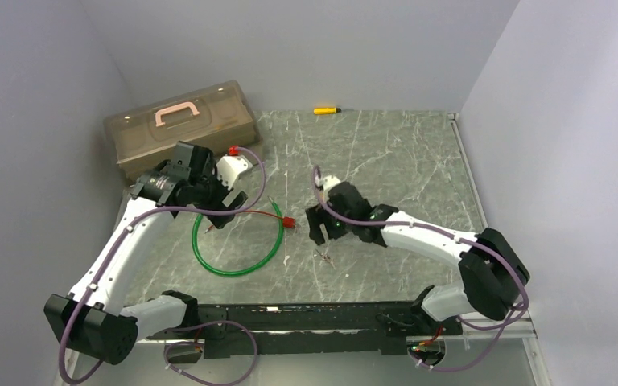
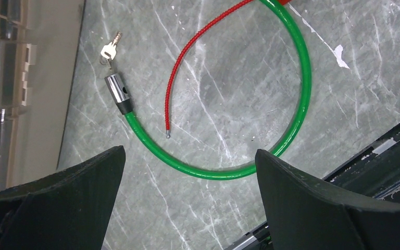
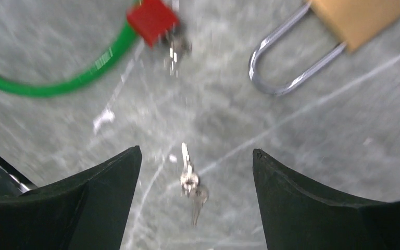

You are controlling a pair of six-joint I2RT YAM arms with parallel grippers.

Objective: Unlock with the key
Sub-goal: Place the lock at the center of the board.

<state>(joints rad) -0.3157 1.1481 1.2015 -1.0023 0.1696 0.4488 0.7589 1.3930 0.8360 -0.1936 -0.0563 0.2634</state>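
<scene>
Looking across the top view from the left, there's a tan toolbox [image 1: 181, 125] with a pink handle at the back left of the counter [image 1: 402, 161]. My left gripper [image 2: 188, 152] hangs just in front of it, jaws spread as wide as they go, nothing in them. Its wrist view shows the green cable lock [image 2: 298, 94] curled in an open loop on the marble. The silver barrel end [image 2: 117, 92] is at the upper left of the frame, with a small key [image 2: 110, 49] stuck in it or right against it, can't tell which. A thin red cord [image 2: 179, 67] lies inside the loop.

Moving right, a red block [image 3: 152, 20] on the cable shows up blurry at the upper left of my right wrist view. My right gripper [image 3: 195, 151] is wide apart too and holds nothing. The keys [image 3: 190, 182], a little bunch on a ring, lie flat on the counter in the gap between its fingers, touching neither. The brass padlock [image 3: 357, 18] is at the upper right of that frame, shackle pointing down-left, apart from the keys. At the back, a yellow screwdriver [image 1: 326, 110] lies by the wall.
</scene>
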